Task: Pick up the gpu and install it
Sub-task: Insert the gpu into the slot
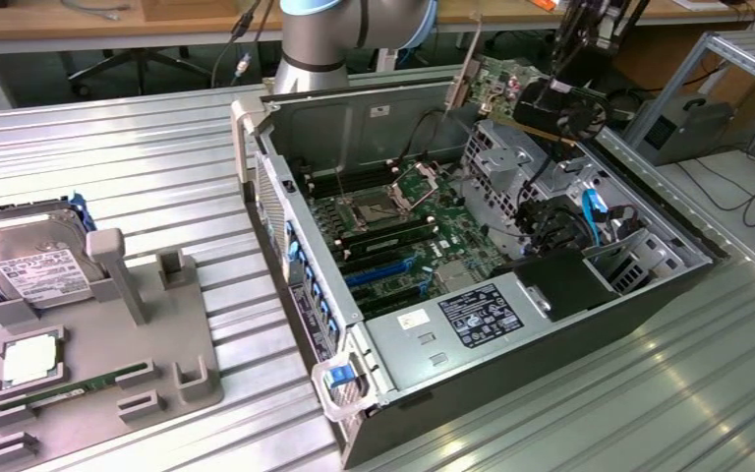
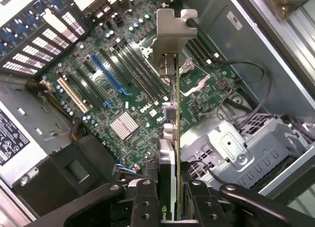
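Observation:
The gpu [image 1: 515, 90] hangs in the air above the far end of the open computer case [image 1: 404, 369]. It is a green card with a black fan and a silvery bracket [image 1: 458, 79] at one end. My gripper [image 1: 570, 71] comes down from above and is shut on it. In the wrist view the gpu [image 2: 170, 138] appears edge-on between my fingers [image 2: 145, 200], its bracket [image 2: 173, 32] pointing away from me. My gripper [image 2: 170, 210] holds it over the drive-cage side of the case, clear of the blue and black expansion slots [image 2: 106, 77].
A grey fixture tray [image 1: 174, 369] lies at the exterior view's left, carrying a silver hard drive [image 1: 30, 261], a green memory stick [image 1: 70, 388] and a square chip [image 1: 30, 359]. Drive cages and cables [image 1: 588, 221] fill the case's right side. The arm's base [image 1: 331, 39] stands behind the case.

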Controlling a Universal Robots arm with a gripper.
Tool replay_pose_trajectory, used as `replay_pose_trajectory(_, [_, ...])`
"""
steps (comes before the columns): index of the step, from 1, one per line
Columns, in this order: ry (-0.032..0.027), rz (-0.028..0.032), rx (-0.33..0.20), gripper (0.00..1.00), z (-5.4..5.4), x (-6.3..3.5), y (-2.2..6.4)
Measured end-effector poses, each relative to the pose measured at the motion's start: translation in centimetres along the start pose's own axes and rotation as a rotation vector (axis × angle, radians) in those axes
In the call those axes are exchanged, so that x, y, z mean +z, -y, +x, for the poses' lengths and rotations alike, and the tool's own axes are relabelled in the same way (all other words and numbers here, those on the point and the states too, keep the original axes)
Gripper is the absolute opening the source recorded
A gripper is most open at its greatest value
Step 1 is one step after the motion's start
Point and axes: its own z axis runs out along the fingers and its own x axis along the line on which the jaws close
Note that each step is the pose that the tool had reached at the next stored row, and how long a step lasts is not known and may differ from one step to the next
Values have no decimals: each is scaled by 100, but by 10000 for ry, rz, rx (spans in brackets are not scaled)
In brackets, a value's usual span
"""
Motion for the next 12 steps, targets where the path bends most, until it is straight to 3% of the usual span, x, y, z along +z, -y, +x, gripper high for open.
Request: replay_pose_trajectory(12, [-96, -66, -2395, 27, -1, 17, 0])
